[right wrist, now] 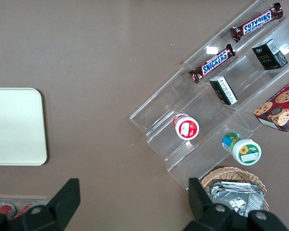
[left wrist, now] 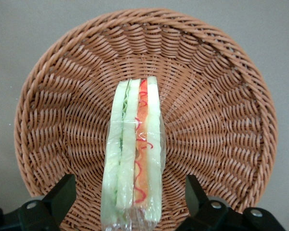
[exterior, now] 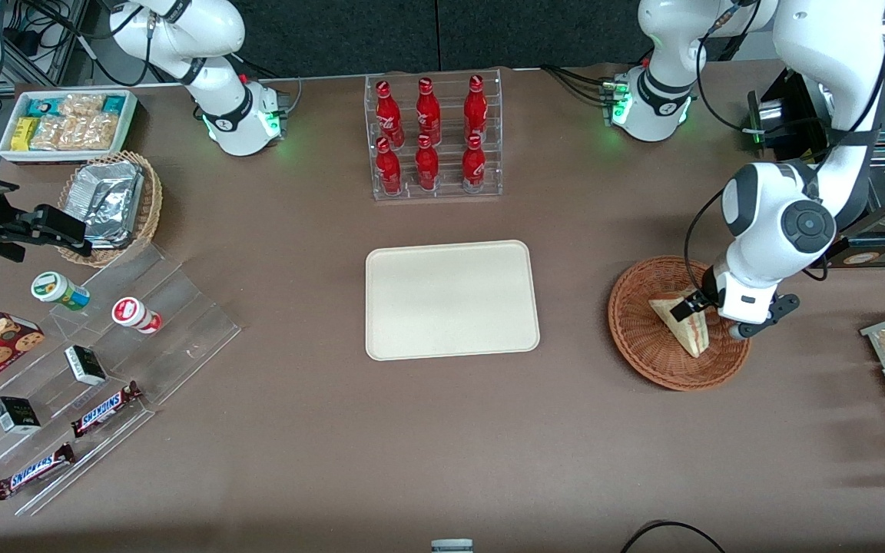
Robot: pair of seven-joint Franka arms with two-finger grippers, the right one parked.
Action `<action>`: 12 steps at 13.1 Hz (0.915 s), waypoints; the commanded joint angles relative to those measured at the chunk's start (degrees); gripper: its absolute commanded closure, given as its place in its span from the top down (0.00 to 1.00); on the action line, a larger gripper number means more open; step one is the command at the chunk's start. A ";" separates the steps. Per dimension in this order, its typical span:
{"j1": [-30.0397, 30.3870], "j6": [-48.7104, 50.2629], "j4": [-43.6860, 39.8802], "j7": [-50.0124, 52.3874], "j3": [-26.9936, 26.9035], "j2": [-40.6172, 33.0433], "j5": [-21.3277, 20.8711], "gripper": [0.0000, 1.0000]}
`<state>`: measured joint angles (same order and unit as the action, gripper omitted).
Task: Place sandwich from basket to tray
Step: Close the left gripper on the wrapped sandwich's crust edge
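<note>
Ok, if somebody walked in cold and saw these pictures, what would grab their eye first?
Probably the six red bottles in their clear rack, farther from the front camera than the bare cream tray at mid-table. Next, toward the working arm's end, the gripper is above the reddish-brown basket, fingers open on either side of the wrapped sandwich.

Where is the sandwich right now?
The sandwich lies in the basket, toward the working arm's end of the table from the tray. The tool is open, a finger on each side of the wedge.
</note>
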<state>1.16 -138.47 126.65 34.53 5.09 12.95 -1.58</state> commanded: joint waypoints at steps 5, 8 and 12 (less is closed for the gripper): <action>0.59 0.47 0.44 3.52 0.71 1.73 0.17 0.29; 0.51 2.67 -0.08 3.53 0.80 1.64 0.17 0.00; -0.02 13.46 -7.19 3.35 0.80 1.99 0.17 0.00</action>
<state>1.13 -130.45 123.56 37.10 5.50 14.96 -1.53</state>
